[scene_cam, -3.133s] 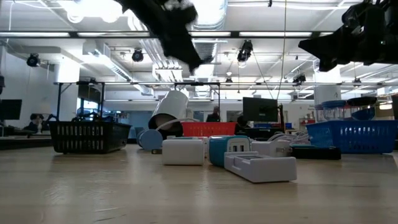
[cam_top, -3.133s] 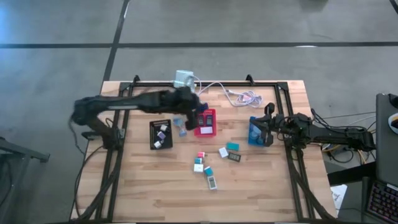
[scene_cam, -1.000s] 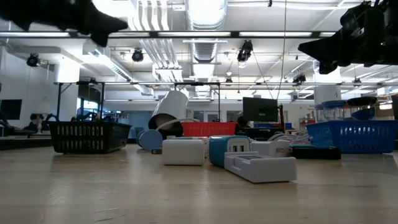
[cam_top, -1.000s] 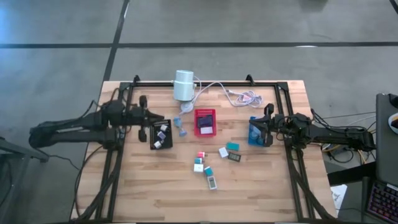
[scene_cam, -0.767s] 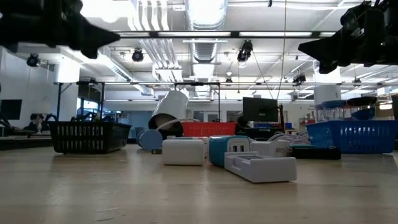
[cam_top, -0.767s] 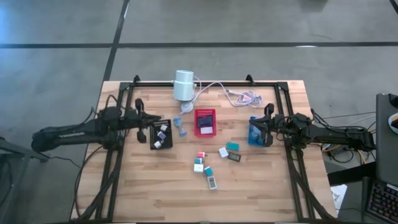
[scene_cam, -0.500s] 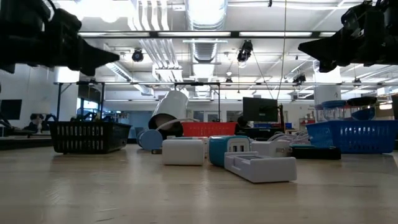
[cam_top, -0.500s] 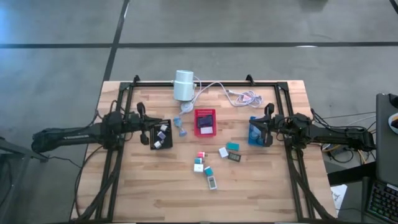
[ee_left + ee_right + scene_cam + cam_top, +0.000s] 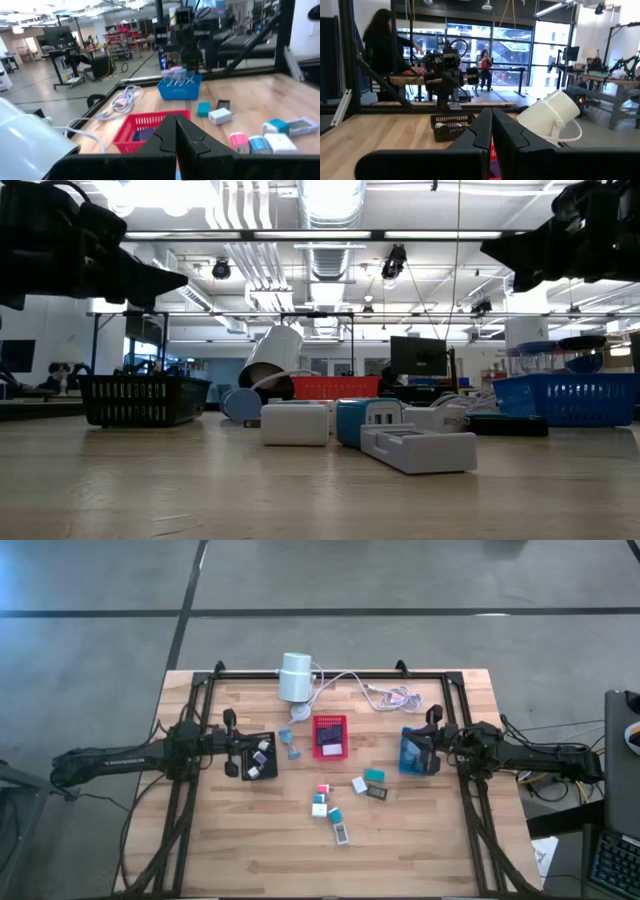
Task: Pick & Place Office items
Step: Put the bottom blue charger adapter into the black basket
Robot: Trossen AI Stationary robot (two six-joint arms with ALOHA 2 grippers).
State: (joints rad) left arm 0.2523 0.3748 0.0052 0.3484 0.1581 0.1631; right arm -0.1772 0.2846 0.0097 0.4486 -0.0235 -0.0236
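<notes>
Several small office items [image 9: 340, 802] in white, teal, pink and black lie loose at the table's middle; they also show in the low view [image 9: 368, 423] and the left wrist view [image 9: 239, 141]. A few more lie in the black tray [image 9: 258, 755]. My left gripper [image 9: 232, 743] hangs shut and empty in the air over the black tray; its shut fingers show in its wrist view [image 9: 176, 135]. My right gripper [image 9: 428, 740] hangs shut and empty above the blue tray [image 9: 410, 752]; it also shows in its wrist view [image 9: 491, 130].
A red tray [image 9: 329, 736] stands between the black and blue trays. A white cylinder [image 9: 294, 677] with a white cable [image 9: 385, 692] lies at the table's far edge. A dark frame [image 9: 190, 800] runs along the table's sides. People stand in the room beyond [image 9: 382, 45].
My left gripper has moved left from over the red tray to over the black tray. My right gripper and the other items have kept still; a dark blue item has been put in the red tray.
</notes>
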